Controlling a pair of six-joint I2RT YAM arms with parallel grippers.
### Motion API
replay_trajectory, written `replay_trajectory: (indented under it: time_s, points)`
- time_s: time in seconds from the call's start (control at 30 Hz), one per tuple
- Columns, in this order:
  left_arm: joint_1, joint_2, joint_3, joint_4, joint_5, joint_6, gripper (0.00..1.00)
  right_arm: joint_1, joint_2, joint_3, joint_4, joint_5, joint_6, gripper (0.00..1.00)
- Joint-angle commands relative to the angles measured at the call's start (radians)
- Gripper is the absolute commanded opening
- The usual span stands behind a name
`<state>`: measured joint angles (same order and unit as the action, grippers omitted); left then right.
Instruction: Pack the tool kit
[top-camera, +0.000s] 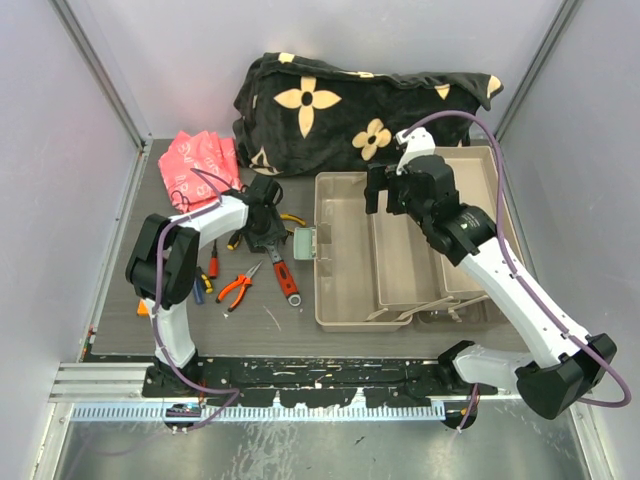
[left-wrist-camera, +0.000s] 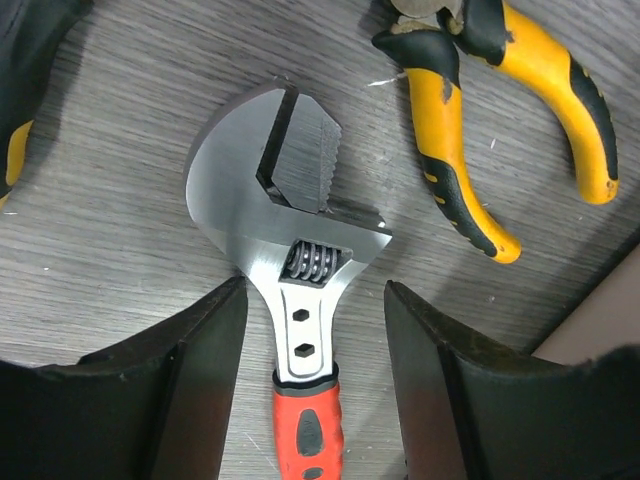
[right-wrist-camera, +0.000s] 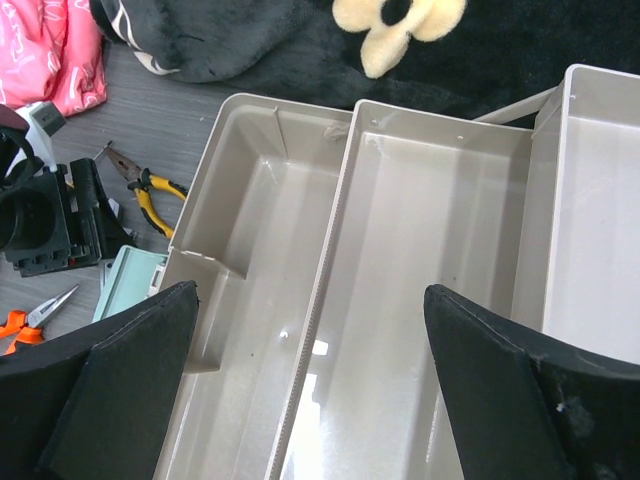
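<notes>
Between the left jaws, on the grey counter, lies the wrench. Its steel head sits beyond the fingertips, and its red-and-black handle runs back toward the wrist. These jaws stand apart, one black finger on each side of the wrench's neck. A strip of counter shows between each finger and the metal, so nothing is gripped. Beyond them and to the right in the wrist view lie the yellow-handled pliers, near the wrench head but not touching it. On the near side of the left jaws, toward the arm bases, rest the orange-handled pliers and a red-handled screwdriver.

The right jaws are spread wide and hold nothing — they hover over the open toolbox, which sits on the counter just to the right of the left jaws. Directly under the right jaws are its deep compartment and a folded-out beige tray. To their left, a pale-green latch sits at the box's side. Just past the box's far rim lies the black flower-patterned blanket — a pink bag lies at its left end.
</notes>
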<state>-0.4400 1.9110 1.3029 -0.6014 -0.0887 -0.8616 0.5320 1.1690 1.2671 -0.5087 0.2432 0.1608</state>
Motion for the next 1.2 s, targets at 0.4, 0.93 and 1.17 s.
replay_trajectory:
  time_s: [0.4,0.93,1.17]
  points:
    - [0.003,0.042,0.042,-0.139,0.051,0.069,0.45,-0.028,-0.054,-0.032,0.038,0.016,0.011,1.00]
    - [0.003,0.077,0.047,-0.237,0.190,0.044,0.44,-0.058,-0.075,-0.068,0.040,0.007,-0.002,1.00]
    - [0.004,0.135,0.093,-0.250,0.158,0.078,0.43,-0.059,-0.076,-0.100,0.066,0.004,0.000,1.00]
